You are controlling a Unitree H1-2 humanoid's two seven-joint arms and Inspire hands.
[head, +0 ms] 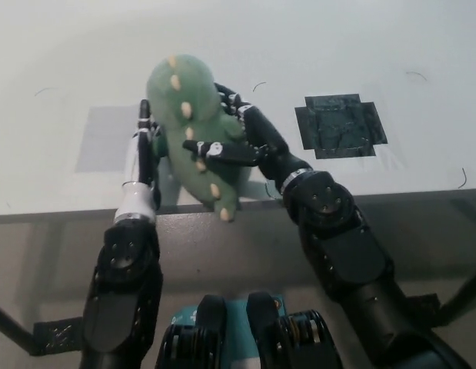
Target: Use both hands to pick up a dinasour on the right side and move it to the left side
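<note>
From the head view I see both hands clamped on the dinosaur point(193, 123), one on each flank. The left hand point(141, 150) presses flat against the toy's left side, its fingers point(144, 123) running up along the green plush. The right hand point(241, 134) wraps the opposite side, with one finger point(222, 151) laid across the toy's back over the row of cream spikes. The dinosaur is a green plush, head pointing away from me, tail point(224, 207) reaching out past the near edge of the white table point(314, 46). It is held up off the table, mostly to the right of the grey taped patch point(107, 138) on the table's left part. The dark taped square point(341, 125) lies well apart to its right, uncovered.
</note>
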